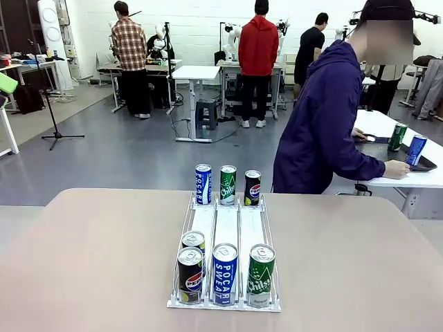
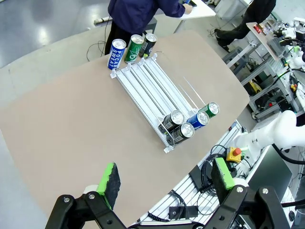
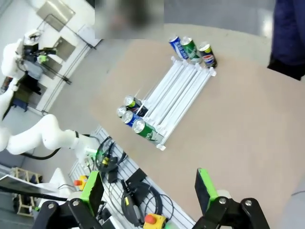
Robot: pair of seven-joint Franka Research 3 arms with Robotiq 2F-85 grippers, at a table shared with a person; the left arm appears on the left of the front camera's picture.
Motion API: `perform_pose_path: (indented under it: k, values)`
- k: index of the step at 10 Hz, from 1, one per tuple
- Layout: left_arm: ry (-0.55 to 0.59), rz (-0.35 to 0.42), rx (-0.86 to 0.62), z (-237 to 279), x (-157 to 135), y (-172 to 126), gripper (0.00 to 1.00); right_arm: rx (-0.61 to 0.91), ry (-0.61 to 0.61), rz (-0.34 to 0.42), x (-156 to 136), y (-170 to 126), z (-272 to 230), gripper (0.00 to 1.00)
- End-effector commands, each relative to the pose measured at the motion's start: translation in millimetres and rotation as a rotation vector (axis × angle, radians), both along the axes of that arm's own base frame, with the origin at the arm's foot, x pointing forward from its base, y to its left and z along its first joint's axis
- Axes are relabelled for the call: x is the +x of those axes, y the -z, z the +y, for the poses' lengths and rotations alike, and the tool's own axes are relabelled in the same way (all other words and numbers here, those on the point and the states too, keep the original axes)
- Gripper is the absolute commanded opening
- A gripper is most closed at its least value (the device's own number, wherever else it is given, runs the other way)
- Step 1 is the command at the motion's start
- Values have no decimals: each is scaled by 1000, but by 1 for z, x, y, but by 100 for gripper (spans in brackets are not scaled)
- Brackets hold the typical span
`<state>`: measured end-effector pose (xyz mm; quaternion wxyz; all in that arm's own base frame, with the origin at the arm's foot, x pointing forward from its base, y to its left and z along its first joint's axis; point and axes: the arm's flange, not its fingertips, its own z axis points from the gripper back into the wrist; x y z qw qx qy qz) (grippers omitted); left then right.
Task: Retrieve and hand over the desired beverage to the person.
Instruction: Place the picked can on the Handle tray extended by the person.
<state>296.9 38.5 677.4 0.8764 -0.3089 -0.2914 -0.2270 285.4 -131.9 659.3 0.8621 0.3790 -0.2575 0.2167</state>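
Pepsi can (image 1: pixel 190 274), Pocari Sweat can (image 1: pixel 225 273) and Chilsung can (image 1: pixel 260 274) crowd the rack's (image 1: pixel 227 225) near end; fingers on both grippers (image 2: pixel 164 181) (image 3: pixel 150 188) spread, empty. Person (image 1: pixel 325 121) faces away, no choice shown — a wrong pick or toppled neighbour looks likely.

A second can (image 1: pixel 193 241) sits mostly hidden behind the near Pepsi can (image 1: pixel 190 274).

glossy metal cans (image 1: pixel 225 273), white wire rack (image 1: pixel 225 228), matt tan table (image 1: pixel 90 263).
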Motion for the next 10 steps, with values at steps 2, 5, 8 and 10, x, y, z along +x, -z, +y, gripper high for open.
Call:
perform_pose_path:
  k: [2,5,8,10]
  values:
    - [15,-7,-7,1,0,0,100,-48,32,-38,-10,8,20,100]
    - [15,-7,-7,1,0,0,100,-34,27,-14,-6,-1,9,100]
    - [15,-7,-7,1,0,0,100,-34,27,-14,-6,-1,9,100]
    - [15,-7,-7,1,0,0,100,-34,27,-14,-6,-1,9,100]
